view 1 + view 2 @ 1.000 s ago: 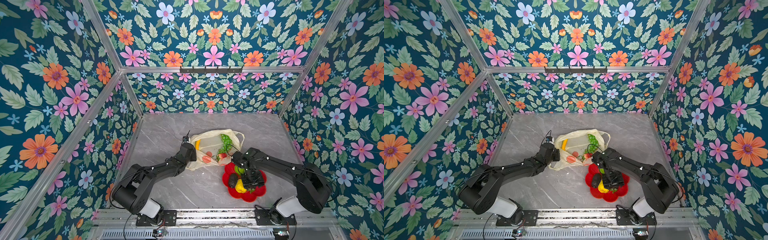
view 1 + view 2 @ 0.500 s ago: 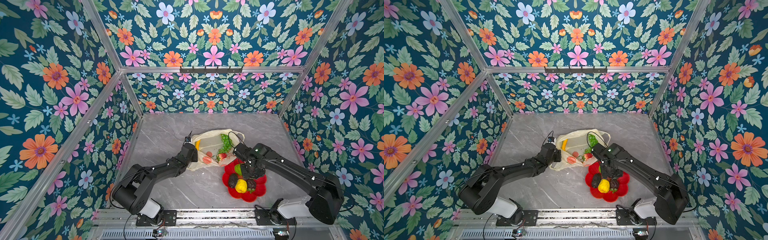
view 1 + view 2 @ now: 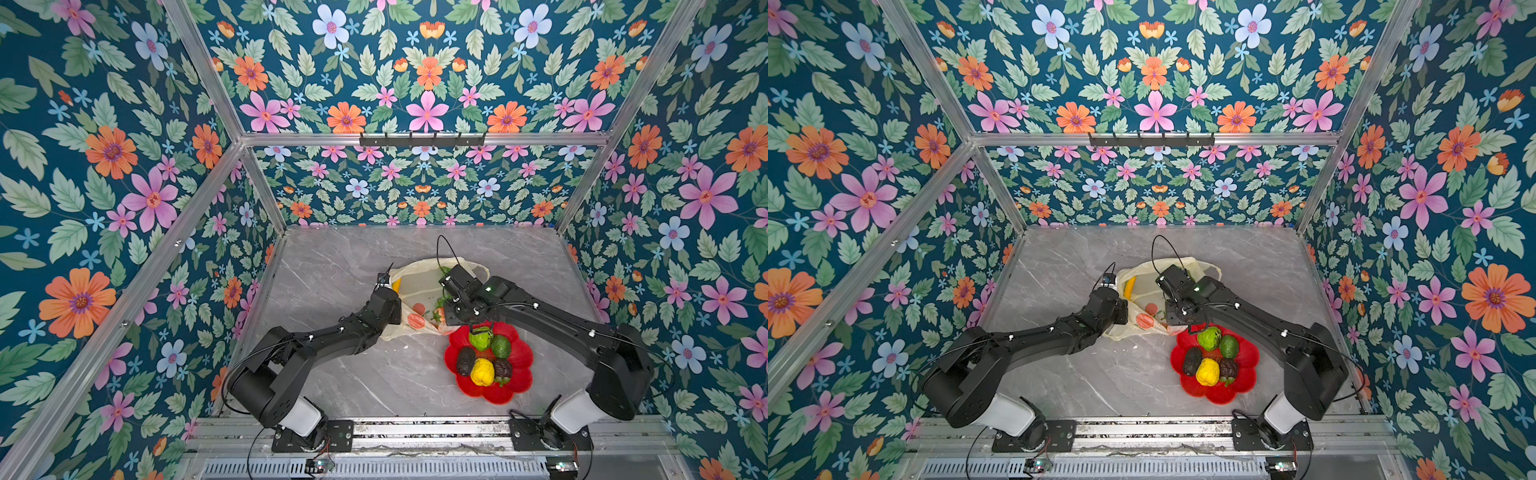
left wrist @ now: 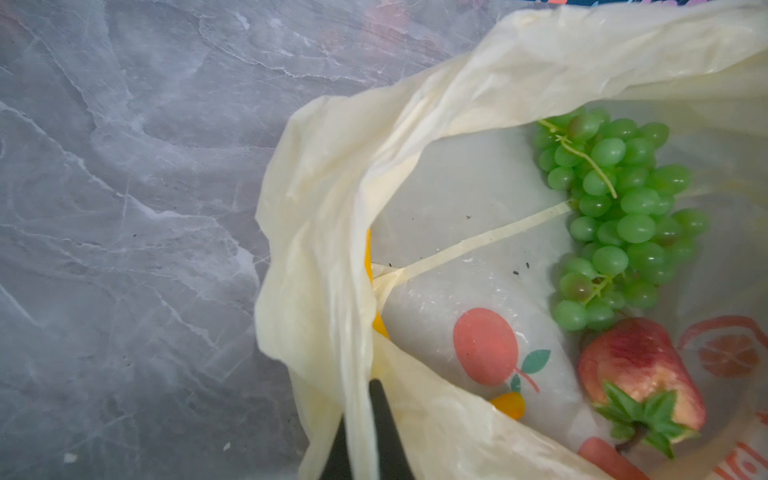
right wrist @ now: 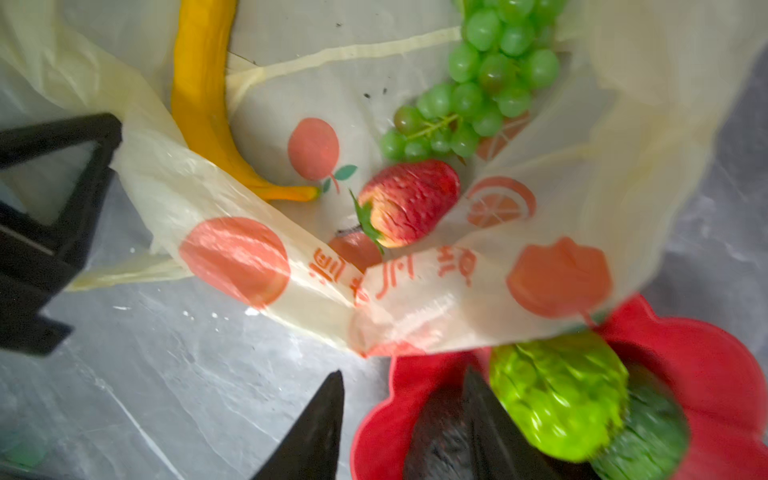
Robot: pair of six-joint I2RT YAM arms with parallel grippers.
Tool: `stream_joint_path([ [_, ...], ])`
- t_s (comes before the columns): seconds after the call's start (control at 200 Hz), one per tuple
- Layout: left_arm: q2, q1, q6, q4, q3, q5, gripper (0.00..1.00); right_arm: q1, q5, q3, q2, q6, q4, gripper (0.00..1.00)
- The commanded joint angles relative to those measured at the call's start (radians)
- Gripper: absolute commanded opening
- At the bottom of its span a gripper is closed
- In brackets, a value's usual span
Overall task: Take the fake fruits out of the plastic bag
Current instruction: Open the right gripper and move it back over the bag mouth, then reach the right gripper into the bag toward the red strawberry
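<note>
The cream plastic bag (image 3: 419, 286) (image 3: 1144, 291) lies open on the grey table. Inside it lie a yellow banana (image 5: 199, 104), a green grape bunch (image 5: 486, 83) (image 4: 615, 216) and a strawberry (image 5: 409, 201) (image 4: 640, 374). My left gripper (image 4: 361, 432) is shut on the bag's rim (image 4: 332, 208), and the film runs between its dark fingers (image 4: 380, 415). My right gripper (image 5: 404, 374) (image 3: 471, 322) is open and holds nothing. It hangs over the bag's near edge (image 5: 415, 299) and the rim of the red dish (image 5: 706, 374).
The red flower-shaped dish (image 3: 515, 386) (image 3: 1246, 374) stands right of the bag. It holds two green bumpy fruits, a dark avocado, a dark purple fruit with a green leafy cap and a yellow lemon (image 3: 482, 371). Flowered walls enclose the table on three sides. The left arm (image 3: 332, 336) stretches across the front left.
My right gripper has moved from over the dish up to the bag's near edge, and its jaws have narrowed a little. The left gripper keeps its hold on the bag.
</note>
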Motion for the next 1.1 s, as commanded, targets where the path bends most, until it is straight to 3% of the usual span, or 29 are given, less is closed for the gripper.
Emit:
stream_joint_path([
  [0.0,0.001,0.0,-0.007,-0.066,0.023,-0.01,0.06,0.001,-0.039,0.035,0.087,-0.013,0.072,0.48],
  [0.245,-0.064,0.002,-0.043,-0.15,-0.002,-0.02,0.06,0.001,-0.082,0.07,0.174,-0.019,0.161,0.45],
  [0.435,-0.032,0.051,-0.07,-0.072,-0.058,0.045,0.06,0.013,-0.102,0.086,0.211,-0.031,0.205,0.42],
  [0.77,0.044,0.051,-0.068,-0.043,-0.048,0.065,0.06,0.013,-0.047,0.002,0.155,-0.028,0.212,0.41],
  [1.095,0.018,0.052,-0.076,-0.017,-0.056,0.056,0.05,0.069,-0.114,-0.025,0.197,-0.025,0.215,0.35],
])
